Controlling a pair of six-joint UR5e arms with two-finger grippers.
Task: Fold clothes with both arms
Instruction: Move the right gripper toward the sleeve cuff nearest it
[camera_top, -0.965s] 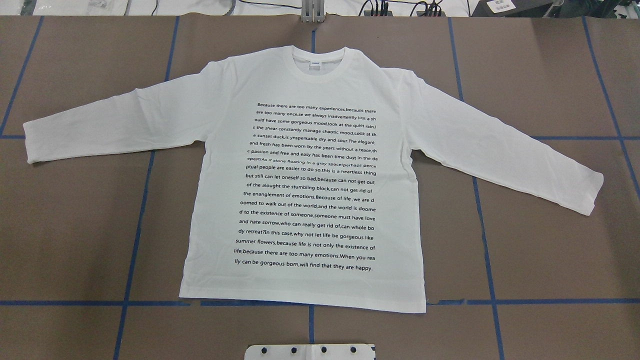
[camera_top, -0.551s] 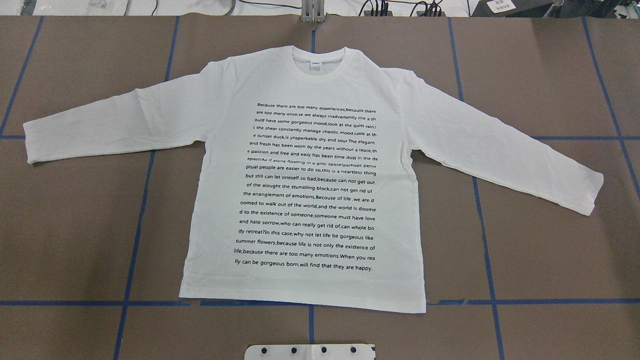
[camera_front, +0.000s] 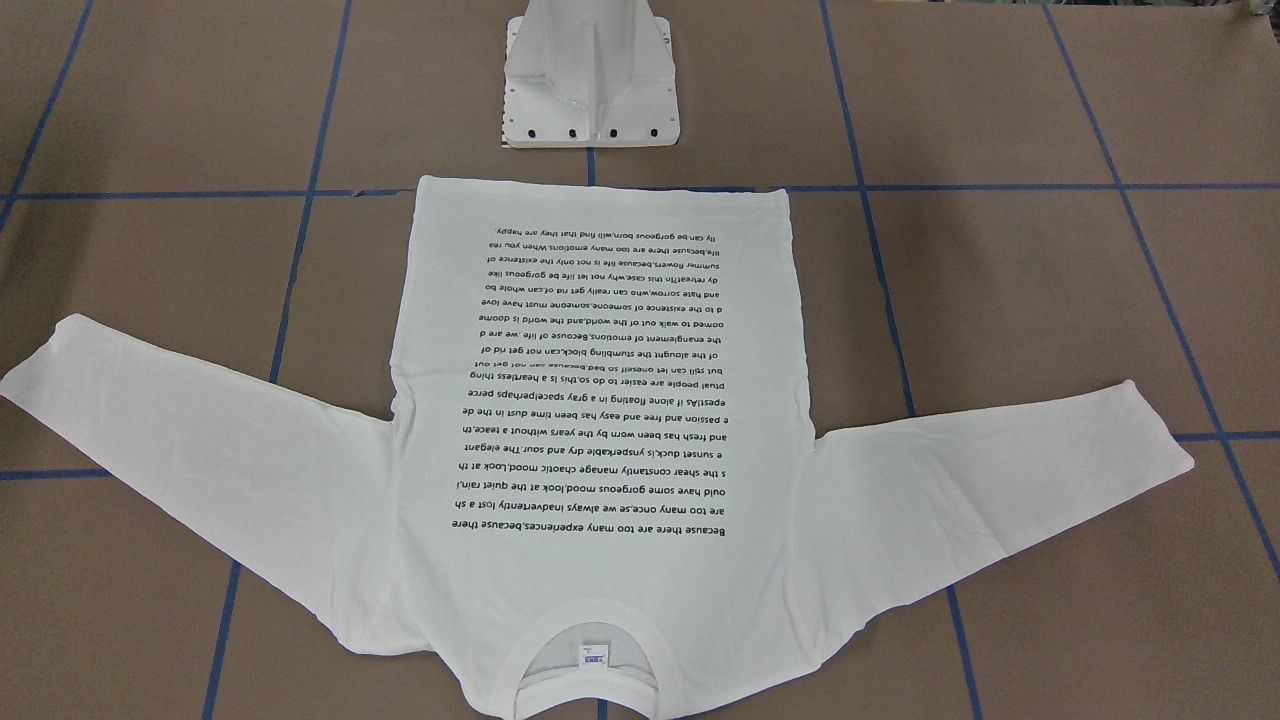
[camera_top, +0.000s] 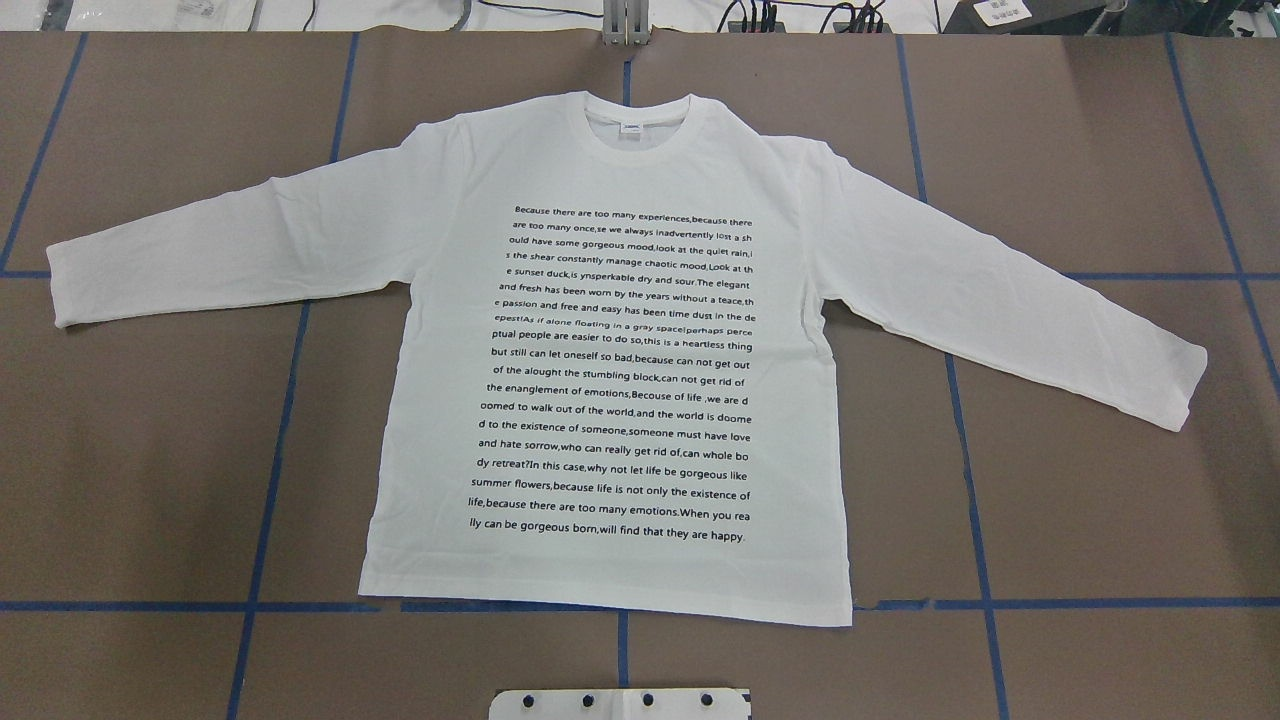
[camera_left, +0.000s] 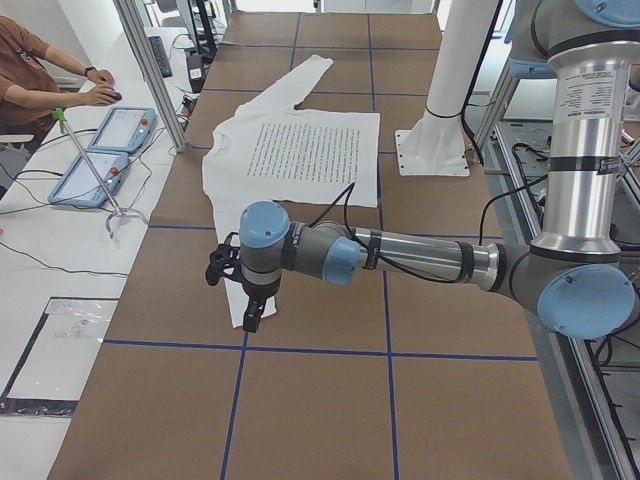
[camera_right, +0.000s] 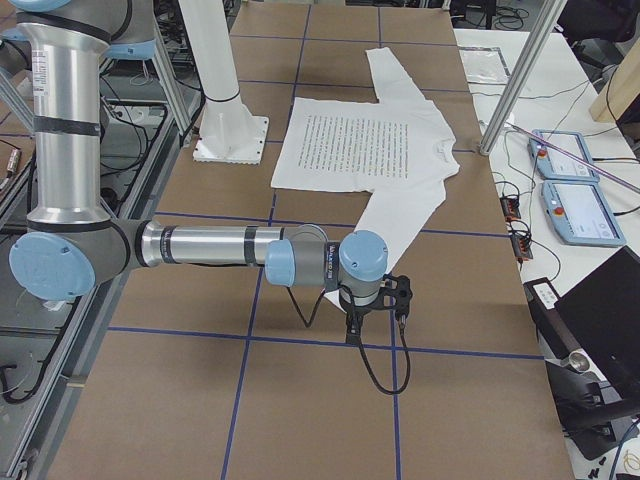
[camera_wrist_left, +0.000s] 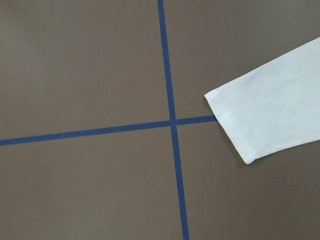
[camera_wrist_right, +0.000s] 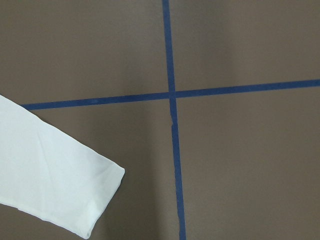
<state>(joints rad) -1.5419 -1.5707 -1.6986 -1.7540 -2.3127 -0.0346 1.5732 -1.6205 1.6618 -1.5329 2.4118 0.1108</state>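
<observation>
A white metal pedestal (camera_front: 590, 80) stood at top centre on the brown table covering (camera_front: 1000, 300), which blue tape lines (camera_front: 1000, 186) crossed. In the left side view's upper left, a person in an orange-brown shirt (camera_left: 25, 70) sat near two light-blue tablets (camera_left: 120, 130).

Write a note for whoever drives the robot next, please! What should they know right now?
Left tool: above the table near the left-side cuff; open or shut, cannot tell.
Right tool: likewise, near the right-side cuff.
Shirt: flat on the table, print up, both sleeves spread out, collar on the far side from the robot.
Done: no fold yet.
Left: all the folding.
</observation>
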